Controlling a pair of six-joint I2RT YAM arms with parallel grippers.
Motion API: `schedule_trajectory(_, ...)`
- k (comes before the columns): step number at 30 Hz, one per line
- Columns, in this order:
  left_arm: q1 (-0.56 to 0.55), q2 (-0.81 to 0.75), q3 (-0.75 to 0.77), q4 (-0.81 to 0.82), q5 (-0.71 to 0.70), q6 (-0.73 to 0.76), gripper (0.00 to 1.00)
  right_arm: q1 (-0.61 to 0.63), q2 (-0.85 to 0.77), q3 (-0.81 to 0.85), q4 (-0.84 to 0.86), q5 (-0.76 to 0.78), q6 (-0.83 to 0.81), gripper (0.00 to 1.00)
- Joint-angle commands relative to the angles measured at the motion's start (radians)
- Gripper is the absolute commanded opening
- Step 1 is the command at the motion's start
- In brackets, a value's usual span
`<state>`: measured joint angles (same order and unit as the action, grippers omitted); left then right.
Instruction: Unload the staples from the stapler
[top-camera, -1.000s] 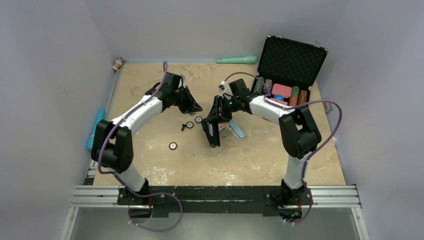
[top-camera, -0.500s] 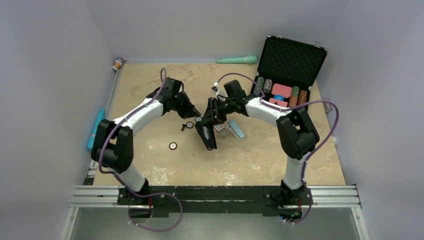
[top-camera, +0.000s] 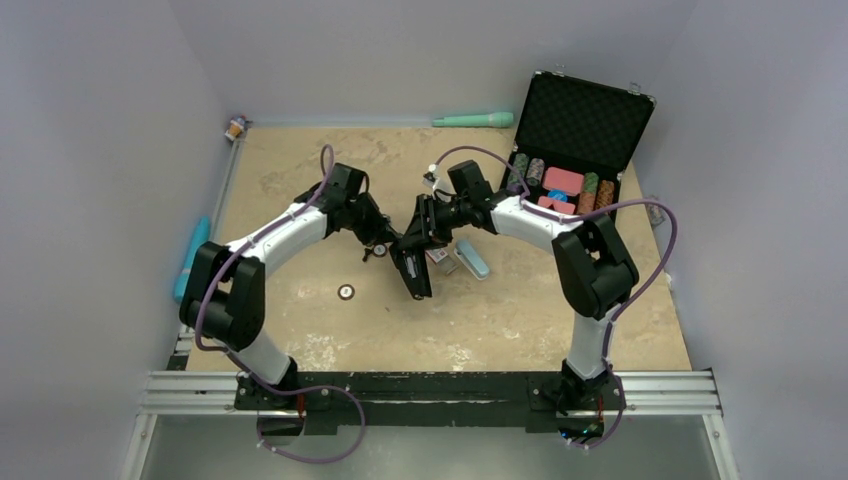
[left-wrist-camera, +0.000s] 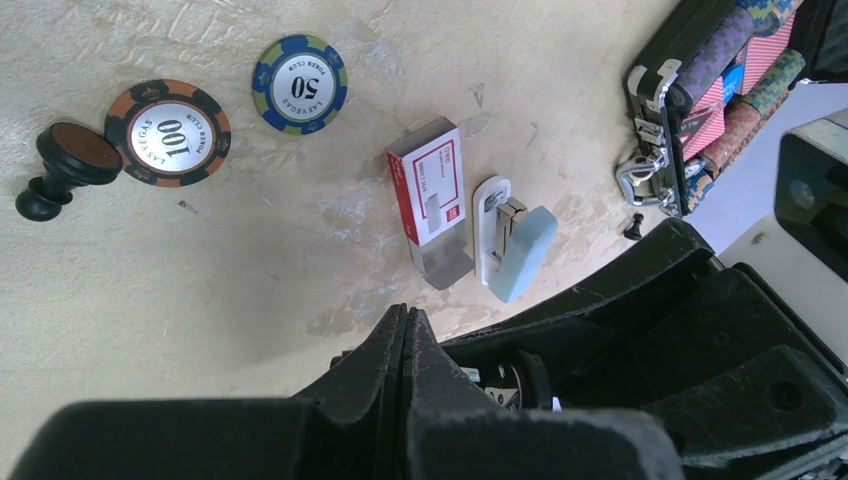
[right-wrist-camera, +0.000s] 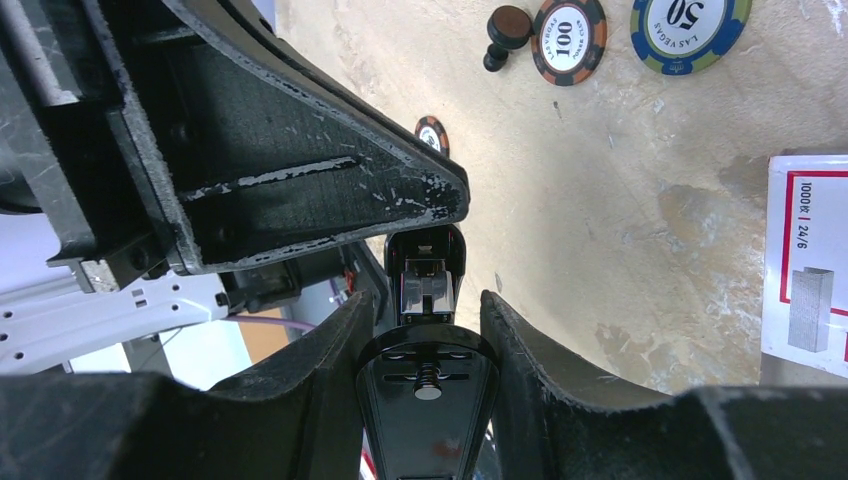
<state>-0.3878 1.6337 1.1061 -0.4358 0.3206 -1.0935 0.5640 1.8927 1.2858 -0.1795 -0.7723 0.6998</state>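
Right gripper (right-wrist-camera: 425, 310) clasps black stapler (right-wrist-camera: 427, 390), bottom centre of right wrist view; left gripper (left-wrist-camera: 405, 330) clenched on nothing, bottom centre of left wrist view, just beside stapler.

poker chips (left-wrist-camera: 168, 132), red-white box (left-wrist-camera: 430, 195), open case (top-camera: 585, 120)

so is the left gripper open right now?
No, the left gripper is shut tight, with no gap showing in the left wrist view.

I am operating in a laboratory test cell: plain grey walls (top-camera: 90, 120) enclose a beige tabletop (top-camera: 500, 330), with an aluminium rail (top-camera: 680, 392) along its near edge.
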Motion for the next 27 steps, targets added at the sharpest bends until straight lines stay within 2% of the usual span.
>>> schedule_trajectory(1,-0.006,-0.053,0.008,0.004,-0.017,-0.008,0.00,0.000,-0.016,0.007,0.062,-0.024,0.041,0.00)
schedule_trajectory(19,-0.033,-0.044,0.093,-0.055,-0.023,-0.062,0.00,0.002,-0.019,0.005,0.098,-0.002,0.058,0.00)
schedule_trajectory(27,-0.037,-0.062,0.078,-0.097,-0.051,-0.071,0.00,0.002,-0.032,0.006,0.105,0.004,0.055,0.00)
